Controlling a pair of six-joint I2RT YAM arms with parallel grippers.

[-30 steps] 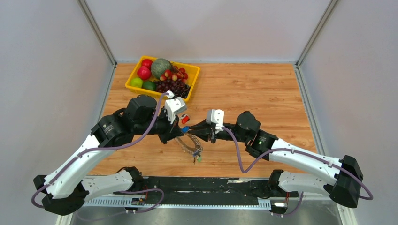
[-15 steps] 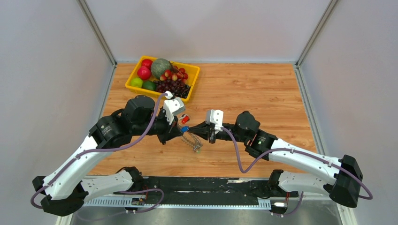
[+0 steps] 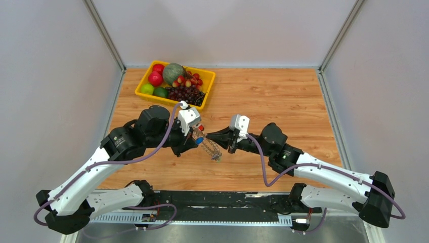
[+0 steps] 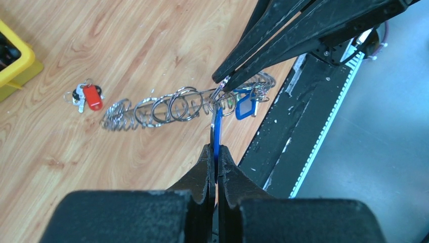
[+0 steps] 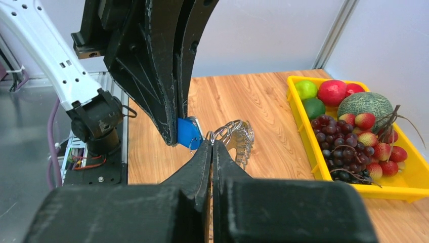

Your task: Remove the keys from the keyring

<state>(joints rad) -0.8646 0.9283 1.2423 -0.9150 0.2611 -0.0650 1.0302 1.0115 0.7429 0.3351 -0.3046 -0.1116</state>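
**A:** Where are the keys and the keyring now?

**B:** In the centre of the overhead view, strung between the two hands over the wooden counter. In the left wrist view the keyring is a floppy run of linked silvery loops, stretching from mid-frame toward the left. I cannot tell whether its far end touches the wood.

**A:** What is each hand doing?

**B:** The left hand is pinched closed on the flat head of a blue key, which hangs from the loops just above its fingertips. The right hand comes in from the opposite side, its fingers closed to a point on one loop of the keyring, just beside that blue key.

**A:** Has any key come off?

**B:** A red key lies on the counter at the left of the left wrist view, apart from the loops, so at least one seems done. A yellow fruit tray sits at the upper left, not involved.

**A:** So which step is this?

**B:** By my judgement, working the blue key free. One hand anchors the ring while the other holds the key; next, the key's small ring likely has to be slid or twisted along the loop to its split. That calls for firm grips and a slow pull, because the floppy loops could slip or tangle.
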